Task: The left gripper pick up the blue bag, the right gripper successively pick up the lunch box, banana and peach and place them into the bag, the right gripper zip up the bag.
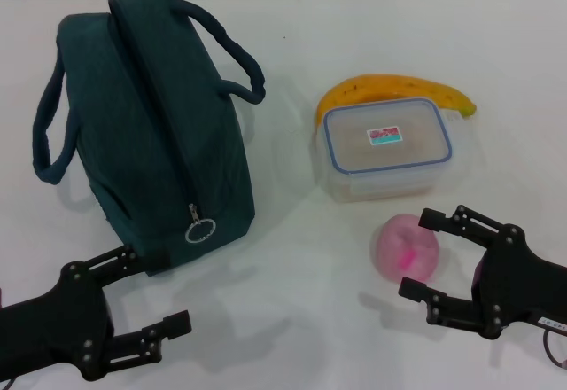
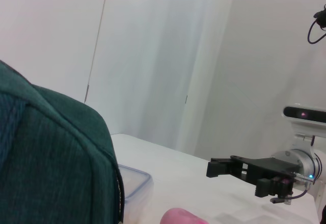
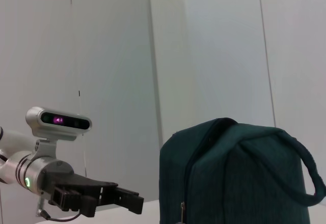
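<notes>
Dark teal-blue fabric lunch bag (image 1: pixel 151 124), with two loop handles and a metal ring zip pull (image 1: pixel 200 230), is stood upright on the white table (image 1: pixel 292 319) at about ten o'clock of the head view, its zip undone along the top, leaving a narrow opening. At two o'clock the clear plastic lunch box (image 1: pixel 386 146) with a blue-rimmed lid is set flat, and the curved yellow banana (image 1: pixel 394 91) is laid touching its far edge; part of the banana is hidden behind the lid. The small pale pink peach (image 1: pixel 407 246) is rested just in front of the box at about four o'clock. The black two-fingered left gripper (image 1: pixel 155 297) is held low at seven o'clock, near the bag's zip-pull end, fingers spread apart and nothing grasped, seemingly poised for the pickup. The black right gripper (image 1: pixel 425 255) is held at five o'clock with its fingers parted and empty on either side of the peach; whether they touch it cannot be told. The bag's lining is hidden, and its far side is not shown in any view.
</notes>
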### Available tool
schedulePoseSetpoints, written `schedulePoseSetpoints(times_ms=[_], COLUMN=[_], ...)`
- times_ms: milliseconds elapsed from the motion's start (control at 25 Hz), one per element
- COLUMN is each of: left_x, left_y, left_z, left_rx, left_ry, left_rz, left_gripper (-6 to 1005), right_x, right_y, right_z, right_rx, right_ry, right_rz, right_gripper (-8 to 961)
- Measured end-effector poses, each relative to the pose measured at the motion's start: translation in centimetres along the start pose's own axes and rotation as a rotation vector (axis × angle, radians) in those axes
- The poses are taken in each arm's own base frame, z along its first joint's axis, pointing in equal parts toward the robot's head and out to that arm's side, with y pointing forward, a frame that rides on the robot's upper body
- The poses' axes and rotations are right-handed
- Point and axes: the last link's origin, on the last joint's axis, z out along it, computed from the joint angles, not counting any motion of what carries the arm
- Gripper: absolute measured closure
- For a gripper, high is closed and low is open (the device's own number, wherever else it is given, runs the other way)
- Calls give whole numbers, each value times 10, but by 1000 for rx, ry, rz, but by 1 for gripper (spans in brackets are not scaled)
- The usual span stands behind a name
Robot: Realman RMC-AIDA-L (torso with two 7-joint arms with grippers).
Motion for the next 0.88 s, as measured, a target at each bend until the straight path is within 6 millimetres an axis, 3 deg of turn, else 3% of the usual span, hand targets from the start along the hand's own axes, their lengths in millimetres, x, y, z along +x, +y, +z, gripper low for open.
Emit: schedulePoseSetpoints(times_ms=[600,880], left_x=[1,23], left_y=[0,-17], left_z=[1,-4], left_rx=[4,36], left_ry=[16,121], left_rz=[-16,-340], left_gripper=[204,212], right_x=[0,0], right_y=[1,3], right_z=[0,1], right_rx=[-4,-10], right_ry=[-3,-11], right_rz=[11,19], right_gripper=[138,138])
